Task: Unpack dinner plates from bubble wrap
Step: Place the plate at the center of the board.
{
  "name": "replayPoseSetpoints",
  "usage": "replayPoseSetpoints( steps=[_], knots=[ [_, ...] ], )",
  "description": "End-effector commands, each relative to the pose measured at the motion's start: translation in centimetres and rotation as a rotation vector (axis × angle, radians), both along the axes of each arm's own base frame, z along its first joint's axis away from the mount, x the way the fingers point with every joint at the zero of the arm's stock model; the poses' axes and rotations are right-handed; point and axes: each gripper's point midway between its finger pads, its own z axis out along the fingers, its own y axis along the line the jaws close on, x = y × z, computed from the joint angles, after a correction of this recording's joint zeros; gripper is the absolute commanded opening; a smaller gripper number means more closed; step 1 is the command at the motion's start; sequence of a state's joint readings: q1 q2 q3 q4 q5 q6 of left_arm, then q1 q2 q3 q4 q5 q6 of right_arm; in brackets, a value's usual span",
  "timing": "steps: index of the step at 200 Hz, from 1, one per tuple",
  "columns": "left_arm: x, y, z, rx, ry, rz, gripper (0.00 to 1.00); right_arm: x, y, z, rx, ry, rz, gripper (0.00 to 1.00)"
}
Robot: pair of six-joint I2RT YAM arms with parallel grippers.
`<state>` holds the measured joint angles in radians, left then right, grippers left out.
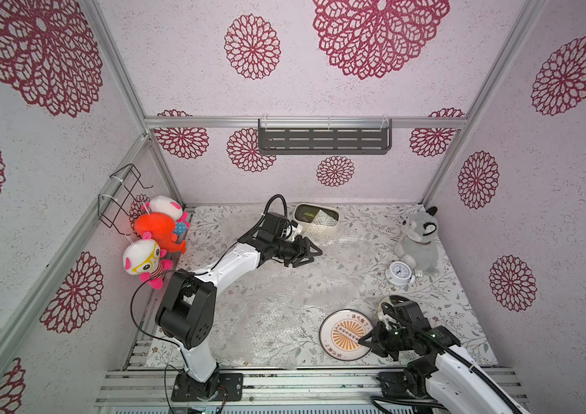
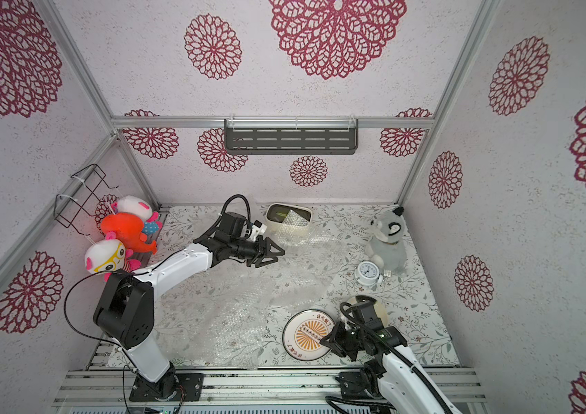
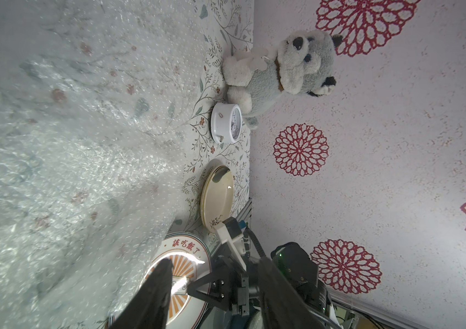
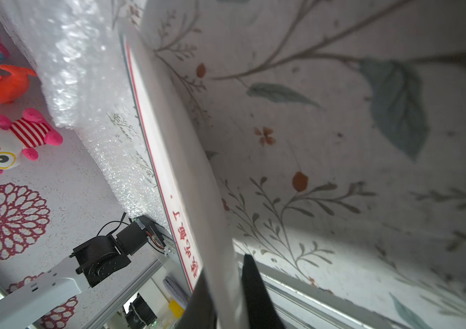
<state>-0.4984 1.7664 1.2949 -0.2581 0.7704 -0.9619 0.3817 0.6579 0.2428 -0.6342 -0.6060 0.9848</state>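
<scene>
The white round ceramic dinner plate with orange sunburst (image 1: 345,335) lies bare on the floral surface (image 1: 456,315), just beside the clear crinkly bubble wrap (image 1: 270,304), seemingly set apart as unpacked; the right claw (image 1: 366,342) straddles its rim, pinching or slack I cannot tell; the left claw (image 1: 314,252) hangs released, empty.

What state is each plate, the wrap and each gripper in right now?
Sunburst plate: unwrapped, on the table.
Cream plates: unwrapped, stacked.
Bubble wrap: spread open on the table.
Left gripper: open, empty.
Right gripper: astride the sunburst plate's rim; grip unclear.
</scene>
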Motion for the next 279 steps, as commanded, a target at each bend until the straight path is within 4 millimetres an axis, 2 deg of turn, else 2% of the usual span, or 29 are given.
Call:
replayPoseSetpoints(
  steps=[1, 52, 115, 205, 279],
  knots=[
    [0.0, 0.2, 0.6, -0.004, -0.012, 0.010, 0.52, -2.4, -2.1, -3.0, -0.119, 0.136, -0.057, 0.23],
    [0.1, 0.1, 0.5, -0.002, -0.012, 0.014, 0.52, -1.9, -2.1, -2.8, -0.127, 0.117, -0.059, 0.35],
    [-0.3, 0.1, 0.0, 0.002, -0.004, 0.022, 0.52, -0.7, -1.7, -2.1, -0.125, 0.089, -0.059, 0.42],
    [-0.2, 0.3, -0.3, 0.014, -0.002, 0.034, 0.51, 2.2, -0.9, -0.7, -0.144, 0.038, -0.013, 0.44],
    [-0.3, 0.4, -0.4, 0.022, -0.001, 0.046, 0.52, 3.1, -1.7, -0.3, -0.251, 0.026, 0.071, 0.48]
  ],
)
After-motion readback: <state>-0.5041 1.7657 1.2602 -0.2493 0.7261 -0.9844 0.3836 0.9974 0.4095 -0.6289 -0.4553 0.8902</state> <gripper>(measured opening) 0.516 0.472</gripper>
